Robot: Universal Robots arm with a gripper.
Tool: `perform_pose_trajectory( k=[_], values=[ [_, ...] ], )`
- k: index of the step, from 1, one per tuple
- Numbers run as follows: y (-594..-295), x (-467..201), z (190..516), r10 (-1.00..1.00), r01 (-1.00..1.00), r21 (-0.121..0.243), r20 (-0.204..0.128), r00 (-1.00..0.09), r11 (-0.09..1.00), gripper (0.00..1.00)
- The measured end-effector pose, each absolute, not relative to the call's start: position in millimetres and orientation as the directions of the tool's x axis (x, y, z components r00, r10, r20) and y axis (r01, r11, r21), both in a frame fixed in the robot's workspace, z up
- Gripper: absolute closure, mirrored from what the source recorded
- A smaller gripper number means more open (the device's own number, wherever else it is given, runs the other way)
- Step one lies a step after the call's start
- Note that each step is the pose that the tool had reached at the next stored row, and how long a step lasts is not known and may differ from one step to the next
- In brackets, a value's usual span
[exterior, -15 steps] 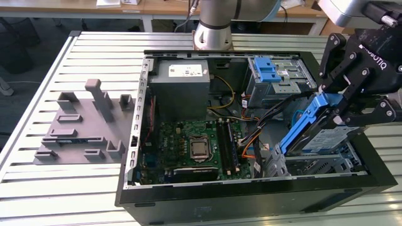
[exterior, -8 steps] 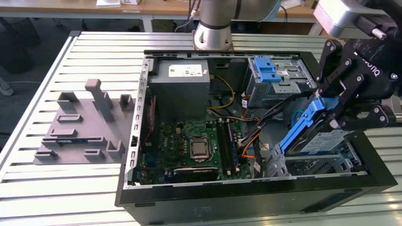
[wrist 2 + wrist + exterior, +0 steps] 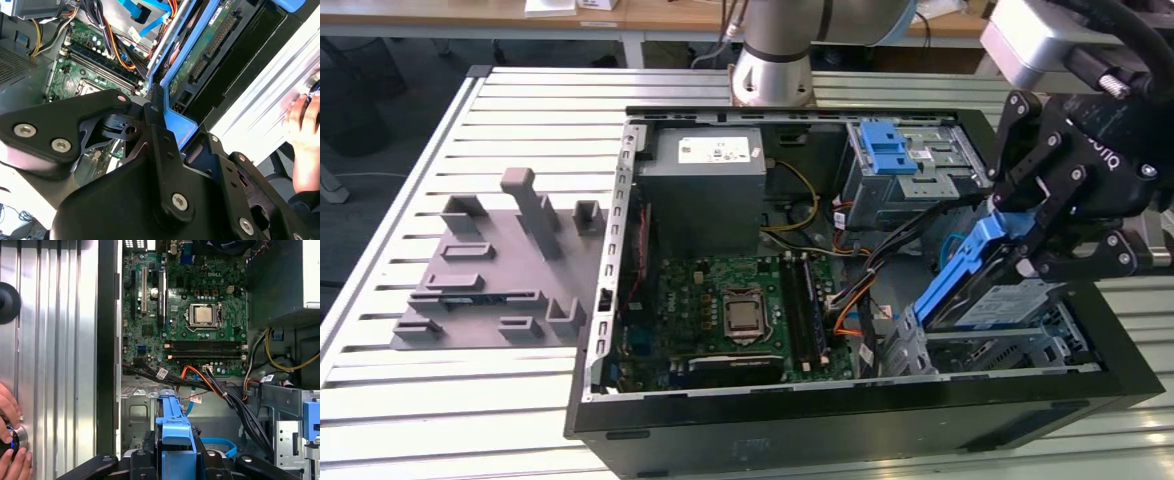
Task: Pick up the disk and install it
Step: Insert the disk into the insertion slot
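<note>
Clenching the gripper [image 3: 1038, 238] on the disk [image 3: 981, 290] by its blue carrier, holding it tilted with the lower end down at the grey drive bay [image 3: 987, 350] of the open computer case [image 3: 854, 418]. Crowding in just beside the disk: bundled cables [image 3: 903, 238], with the motherboard [image 3: 734, 310] beyond. Also showing a person's hand [image 3: 11, 450] resting on the slatted table [image 3: 50, 340] outside the case.

Arm [image 3: 771, 60]: silver-grey round column; pale blue joint cap [image 3: 897, 22]; grey wrist block [image 3: 1041, 40] with black cable [image 3: 1125, 35].
Gripper [image 3: 1030, 245]: black body, white lettering; angular linked fingers [image 3: 156, 135]; silver round-headed screws [image 3: 180, 201] at the joints.
</note>
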State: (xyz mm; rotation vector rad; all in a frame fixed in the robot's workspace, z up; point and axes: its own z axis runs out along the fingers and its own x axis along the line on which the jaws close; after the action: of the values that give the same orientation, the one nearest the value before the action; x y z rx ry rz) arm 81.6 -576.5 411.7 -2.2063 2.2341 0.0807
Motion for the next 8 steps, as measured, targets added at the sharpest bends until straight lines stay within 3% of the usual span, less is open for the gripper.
perform_pose_trajectory(
  k=[8],
  values=[
    [-576.5,81.6,405.5,-0.999,-0.999,0.036,-0.037,-0.013,0.012,0.63]
  ],
)
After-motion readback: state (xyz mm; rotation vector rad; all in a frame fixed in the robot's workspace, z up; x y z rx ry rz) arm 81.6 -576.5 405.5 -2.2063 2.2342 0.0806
